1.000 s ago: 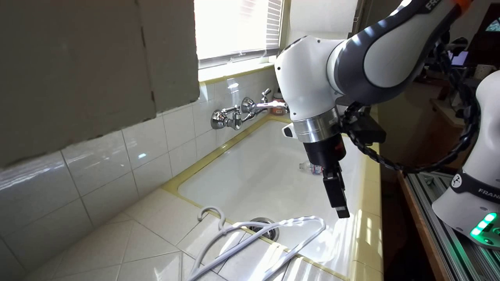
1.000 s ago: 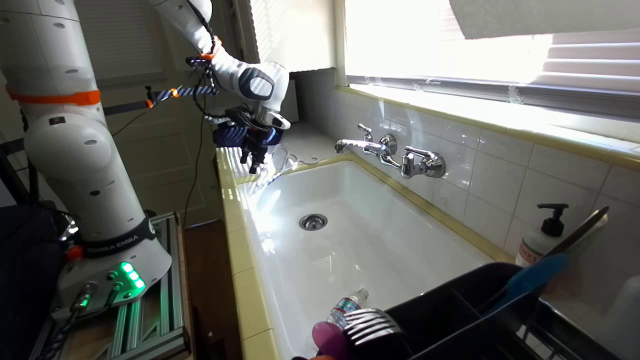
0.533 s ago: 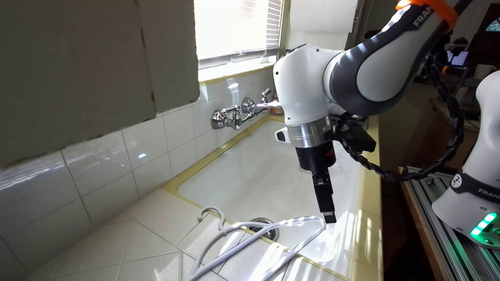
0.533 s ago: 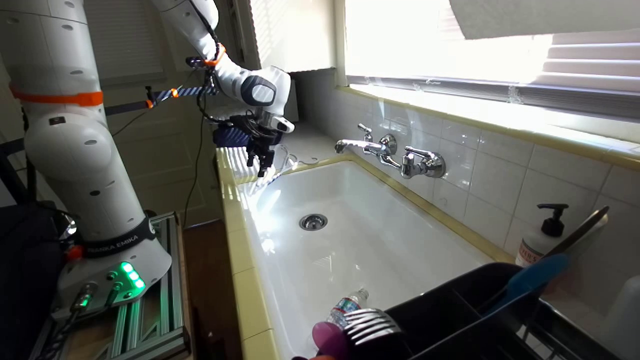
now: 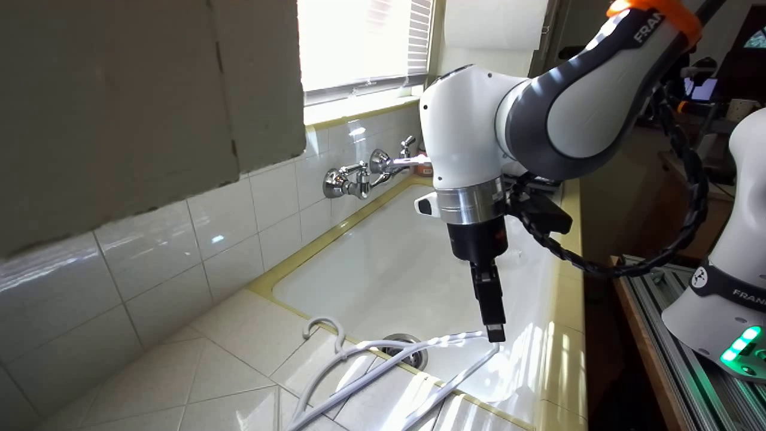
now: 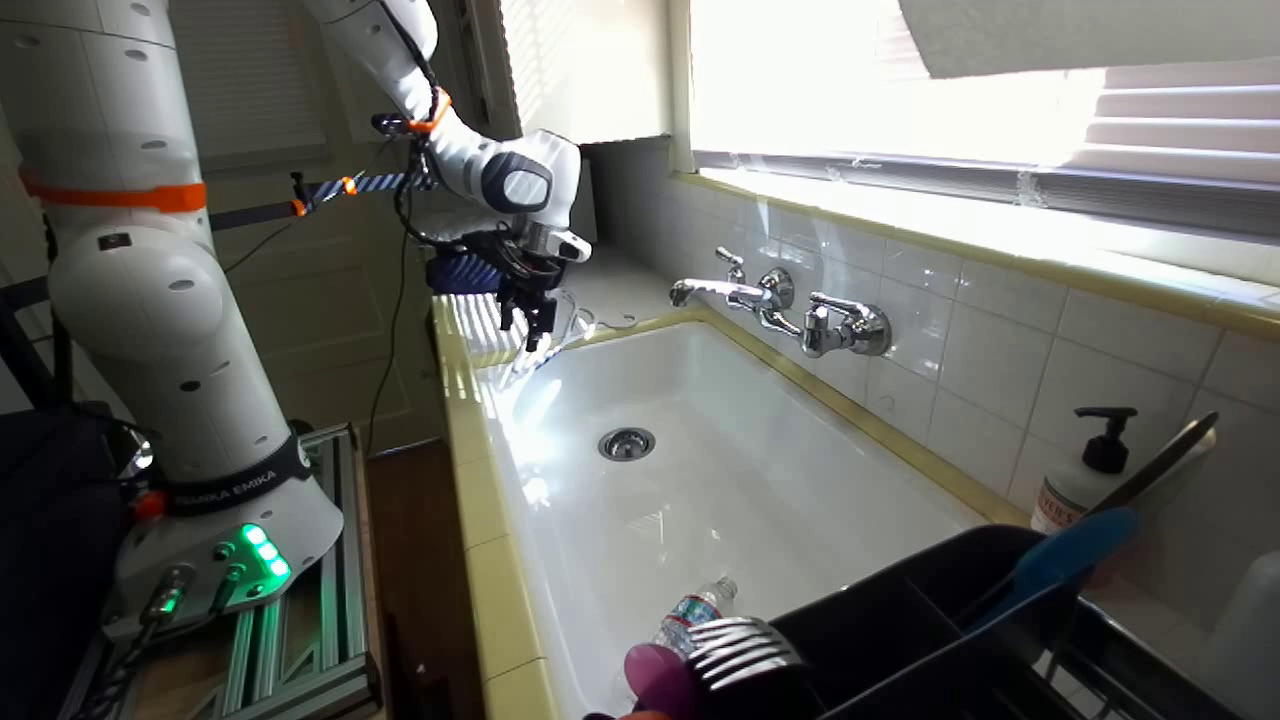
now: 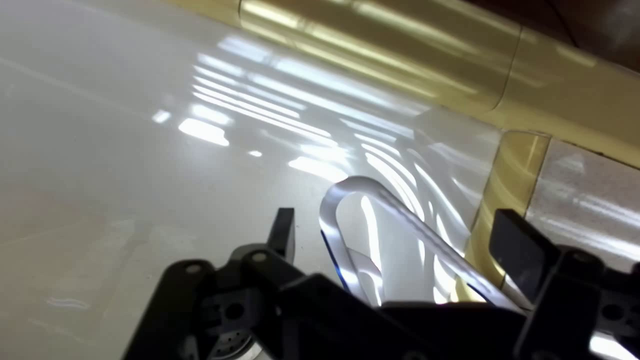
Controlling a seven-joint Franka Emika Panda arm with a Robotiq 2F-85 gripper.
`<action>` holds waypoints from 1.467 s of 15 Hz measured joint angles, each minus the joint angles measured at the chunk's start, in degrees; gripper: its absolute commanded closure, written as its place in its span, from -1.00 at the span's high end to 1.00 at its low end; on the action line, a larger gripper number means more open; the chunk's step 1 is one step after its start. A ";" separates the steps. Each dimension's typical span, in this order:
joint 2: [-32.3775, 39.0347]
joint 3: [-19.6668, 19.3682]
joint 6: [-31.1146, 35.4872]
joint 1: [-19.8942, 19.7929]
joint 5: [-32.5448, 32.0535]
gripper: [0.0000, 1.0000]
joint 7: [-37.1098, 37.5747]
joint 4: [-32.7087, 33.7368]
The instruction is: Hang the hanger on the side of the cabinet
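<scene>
The white hanger lies on the tiled counter with its rounded end jutting over the sink; its hook points toward the tiled wall. It shows faintly in an exterior view. My gripper points down at that rounded end and covers part of it. It also shows in an exterior view. In the wrist view the gripper is open, with the hanger's rounded end between its spread fingers, touching neither that I can see. The cabinet hangs at upper left; it also shows in an exterior view.
The white sink has a raised yellow tiled rim. Chrome taps stick out from the wall. A plastic bottle lies in the sink. A black rack with utensils and a soap bottle stand at the near end.
My gripper has moved across and slightly down, from beside the hanger's rounded end to over it. The hanger has not moved.
</scene>
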 measured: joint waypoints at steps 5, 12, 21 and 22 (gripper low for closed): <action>2.17 0.00 7.72 0.21 -1.66 1.00 -2.83 -0.33; 5.82 0.04 15.82 0.94 -4.78 1.00 -4.92 -0.50; 8.60 0.06 21.82 0.96 -7.74 -0.30 -6.55 -0.63; 8.81 0.06 21.95 0.96 -7.75 -0.44 -6.85 -0.63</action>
